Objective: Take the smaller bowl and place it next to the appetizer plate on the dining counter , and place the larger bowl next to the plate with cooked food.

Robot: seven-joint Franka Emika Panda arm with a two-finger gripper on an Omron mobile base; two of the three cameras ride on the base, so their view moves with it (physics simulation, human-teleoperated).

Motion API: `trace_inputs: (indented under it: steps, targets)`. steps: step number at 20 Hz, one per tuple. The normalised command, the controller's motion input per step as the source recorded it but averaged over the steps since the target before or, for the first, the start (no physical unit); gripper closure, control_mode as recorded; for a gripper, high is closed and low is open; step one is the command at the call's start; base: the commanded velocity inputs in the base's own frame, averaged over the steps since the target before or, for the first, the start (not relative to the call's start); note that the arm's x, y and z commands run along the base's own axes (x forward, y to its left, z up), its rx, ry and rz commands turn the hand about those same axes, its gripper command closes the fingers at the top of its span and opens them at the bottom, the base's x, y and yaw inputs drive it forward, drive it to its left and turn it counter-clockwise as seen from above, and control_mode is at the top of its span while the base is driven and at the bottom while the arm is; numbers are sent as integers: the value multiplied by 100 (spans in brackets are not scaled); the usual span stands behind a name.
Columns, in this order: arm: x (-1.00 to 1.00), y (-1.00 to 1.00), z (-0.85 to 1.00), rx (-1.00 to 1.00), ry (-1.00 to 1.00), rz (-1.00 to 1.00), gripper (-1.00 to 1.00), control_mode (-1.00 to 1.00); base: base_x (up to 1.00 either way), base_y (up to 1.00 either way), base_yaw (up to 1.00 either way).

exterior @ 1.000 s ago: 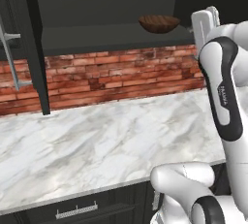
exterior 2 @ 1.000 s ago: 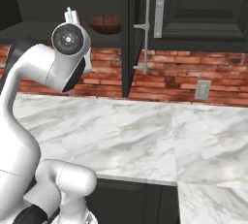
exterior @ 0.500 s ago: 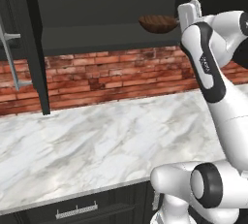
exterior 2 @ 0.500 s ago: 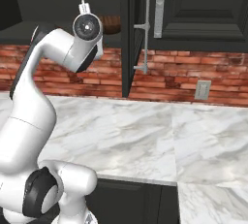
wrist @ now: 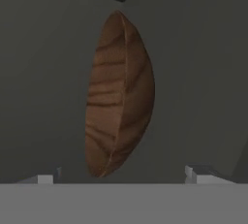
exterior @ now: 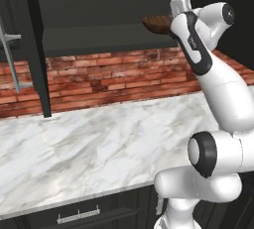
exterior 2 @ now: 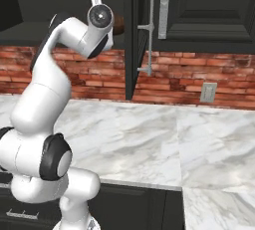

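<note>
While raised at the open cabinet, fingers (wrist: 44, 179) spread wide — smaller bowl (wrist: 118, 94) just ahead between them, ungripped, on the shelf (exterior: 99, 32).

No legible text anywhere; perhaps faint unreadable marks on the arm (exterior: 193, 39).

Left base view: from behind-left of the arm, looking forward and down over the marble counter (exterior: 94, 148) to the brick wall (exterior: 114, 77). Right base view: same counter (exterior 2: 149, 134) and wall from behind-right. Both share the open cabinet shelf. Hand view: rolled sideways, near the smaller bowl (wrist: 118, 94) inside the cabinet.
</note>
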Motion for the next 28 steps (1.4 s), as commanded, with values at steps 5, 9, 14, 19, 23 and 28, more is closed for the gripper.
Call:
trace_inputs:
  steps: [5, 9, 14, 19, 23, 28]
  targets:
    - [54, 0, 0, 0, -3, -3, -100, -100, 0, 0, 0]
    - [61, 0, 0, 0, 0, -2, -100, -100, 0, 0, 0]
    - [59, 0, -4, -1, 0, -1, -100, -100, 0, 0, 0]
    - [50, 16, -17, -1, -10, 0, -100, -100, 0, 0, 0]
    - [-1, 13, -46, 5, -40, 0, -100, -100, 0, 0, 0]
    - [18, 21, -39, 3, -18, 0, -100, -100, 0, 0, 0]
